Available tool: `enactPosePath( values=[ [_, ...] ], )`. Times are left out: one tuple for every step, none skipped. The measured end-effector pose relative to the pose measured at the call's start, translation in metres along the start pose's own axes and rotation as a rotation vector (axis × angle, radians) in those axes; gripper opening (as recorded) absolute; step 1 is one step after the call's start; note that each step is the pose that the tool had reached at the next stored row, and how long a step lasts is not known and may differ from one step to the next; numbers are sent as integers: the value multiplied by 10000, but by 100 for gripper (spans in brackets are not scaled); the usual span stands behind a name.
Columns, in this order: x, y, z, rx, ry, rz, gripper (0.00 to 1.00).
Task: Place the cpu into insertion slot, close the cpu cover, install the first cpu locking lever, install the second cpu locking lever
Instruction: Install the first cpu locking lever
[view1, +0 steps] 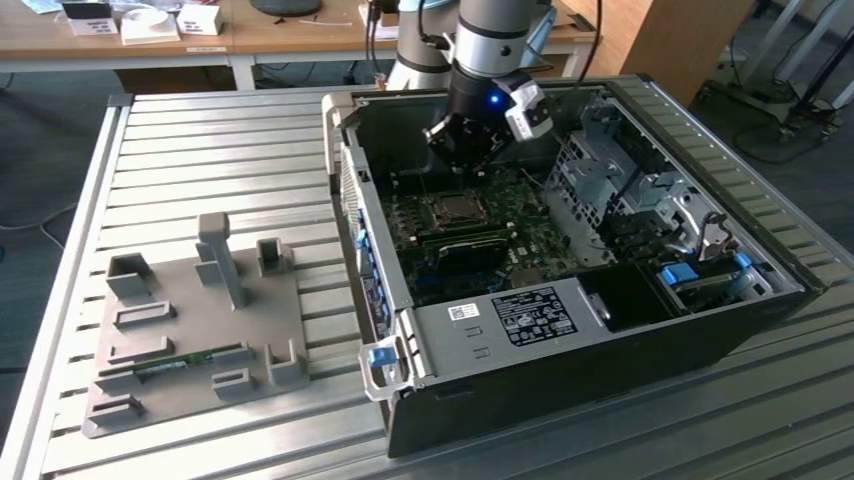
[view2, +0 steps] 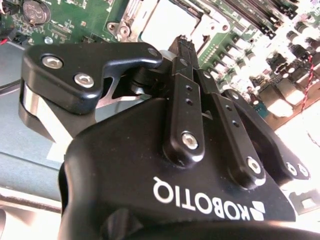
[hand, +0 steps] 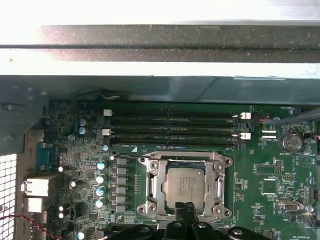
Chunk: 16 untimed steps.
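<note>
The cpu (hand: 185, 186) sits in the insertion slot (view1: 454, 210), centre of the exterior view. The cpu cover (hand: 151, 185) looks lowered, the 2 levers unclear. The clenched, empty end effector (hand: 185, 209) hovers at its edge.

pale tan cpu (hand: 184, 184) — green motherboard (hand: 272, 167)

White logo txt on end effector (view2: 181, 44) body; case label (view1: 534, 312) print unreadable.

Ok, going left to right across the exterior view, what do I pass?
Grey fixture tray → blue latch on the case's front corner → cpu → metal drive cage → blue-tabbed bay.
</note>
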<state>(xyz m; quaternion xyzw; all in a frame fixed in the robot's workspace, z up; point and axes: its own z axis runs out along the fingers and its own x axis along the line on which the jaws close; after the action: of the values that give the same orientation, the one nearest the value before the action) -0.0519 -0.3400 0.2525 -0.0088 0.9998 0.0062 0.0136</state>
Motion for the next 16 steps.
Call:
enactPosePath(
  values=[
    [8, 0, 0, 0, 0, 1, 11],
    [15, 0, 0, 0, 0, 0, 11],
    [22, 0, 0, -1, 0, 0, 11],
    [29, 1, 0, 0, 0, 0, 11],
    [35, 1, 0, 0, 0, 0, 11],
    [41, 1, 0, -1, 0, 0, 11],
    [48, 1, 0, 0, 0, 0, 11],
    [54, 1, 0, -1, 0, -1, 11],
    [60, 1, 0, -1, 0, -1, 11],
    [66, 1, 0, -1, 0, -1, 11],
    [72, 1, -1, 0, 0, 0, 11],
    [79, 1, -1, 0, 0, 0, 11],
    [86, 2, -1, -1, 0, 0, 11],
    [93, 2, -1, 0, 0, -1, 11],
    [100, 2, -1, 0, 0, 0, 11],
    [108, 2, -1, -1, 0, 0, 11]
  ],
)
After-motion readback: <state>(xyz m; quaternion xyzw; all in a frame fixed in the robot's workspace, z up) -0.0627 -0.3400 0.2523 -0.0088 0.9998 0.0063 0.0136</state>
